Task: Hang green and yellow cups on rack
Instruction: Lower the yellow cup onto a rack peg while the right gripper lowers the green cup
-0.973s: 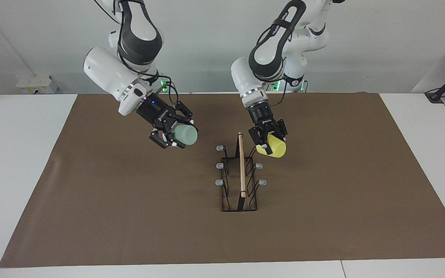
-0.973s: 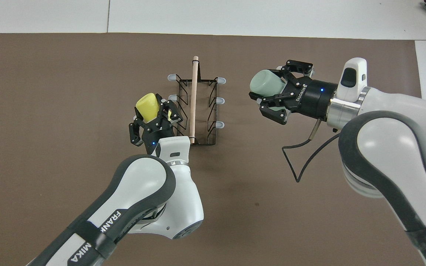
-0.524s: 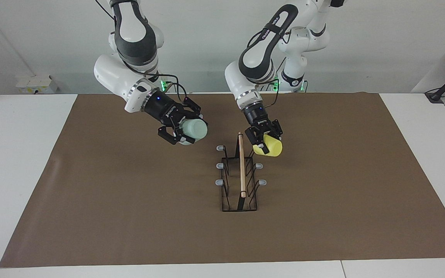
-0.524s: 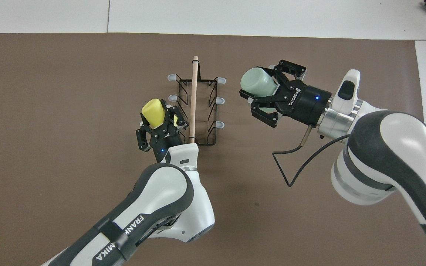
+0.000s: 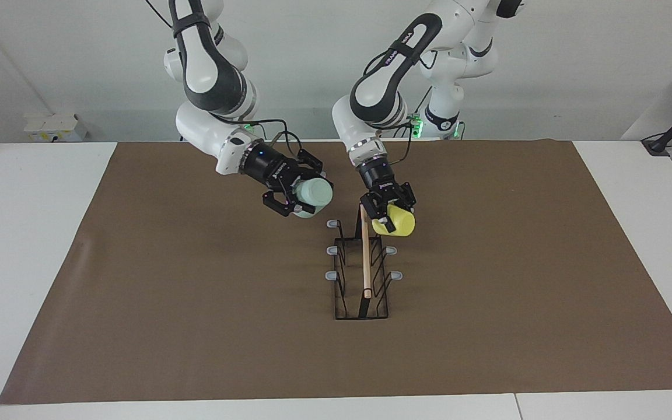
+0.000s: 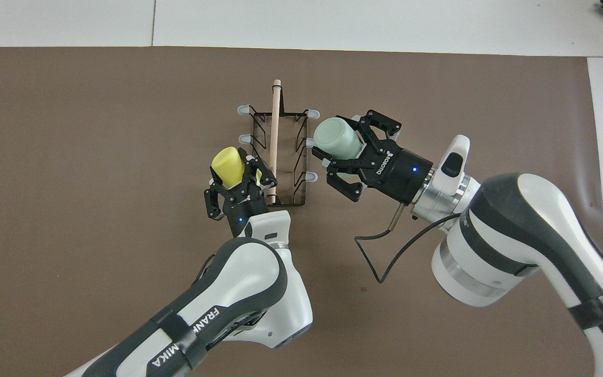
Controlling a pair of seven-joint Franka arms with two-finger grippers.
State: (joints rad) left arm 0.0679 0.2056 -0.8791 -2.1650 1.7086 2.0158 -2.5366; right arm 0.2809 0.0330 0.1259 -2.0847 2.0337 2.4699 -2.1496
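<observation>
Left pincer (image 5: 387,214) clamped on yellow cup (image 5: 395,221), up in the air just beside rack (image 5: 363,274). Right pincer (image 5: 295,200) clamped on green cup (image 5: 315,194), raised near rack at its right arm's side.

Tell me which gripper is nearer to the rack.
Left. The left gripper holds the yellow cup against the rack at its end nearest the robots. The right gripper holds the green cup just clear of it.

A brown mat (image 5: 196,303) covers most of the white table (image 5: 27,233).
</observation>
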